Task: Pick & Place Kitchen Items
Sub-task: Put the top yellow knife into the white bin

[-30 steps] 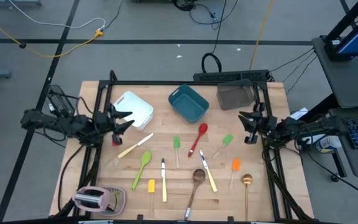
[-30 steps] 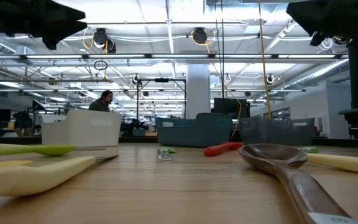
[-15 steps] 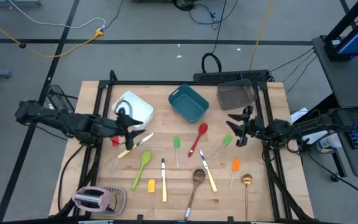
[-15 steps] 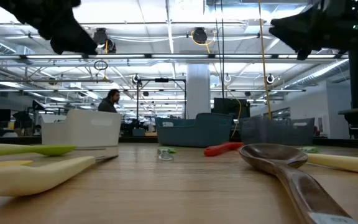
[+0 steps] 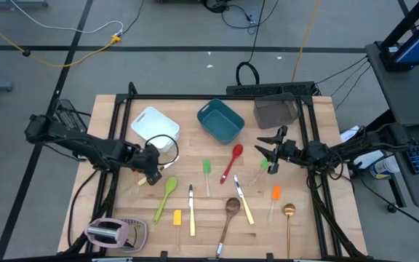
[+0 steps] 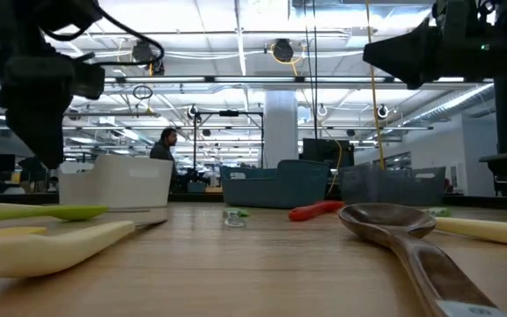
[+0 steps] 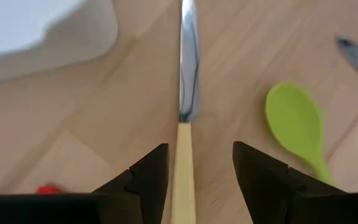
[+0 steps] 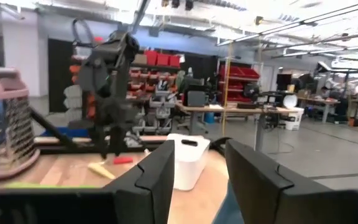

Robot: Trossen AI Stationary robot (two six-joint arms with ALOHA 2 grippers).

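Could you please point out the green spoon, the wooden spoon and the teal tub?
green spoon [image 5: 170,186]: high view, on its bowl.
wooden spoon [image 5: 232,206]: high view, on its bowl.
teal tub [image 5: 220,120]: high view, on its bare inside floor.

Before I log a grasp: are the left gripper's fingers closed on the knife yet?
Not yet: the left gripper is open, its fingers straddling the cream-handled knife with gaps either side.

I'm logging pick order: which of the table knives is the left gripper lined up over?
The cream-handled knife beside the white tub, apart from the two lower-centre knives. The open left gripper straddles its handle; the green spoon lies alongside.
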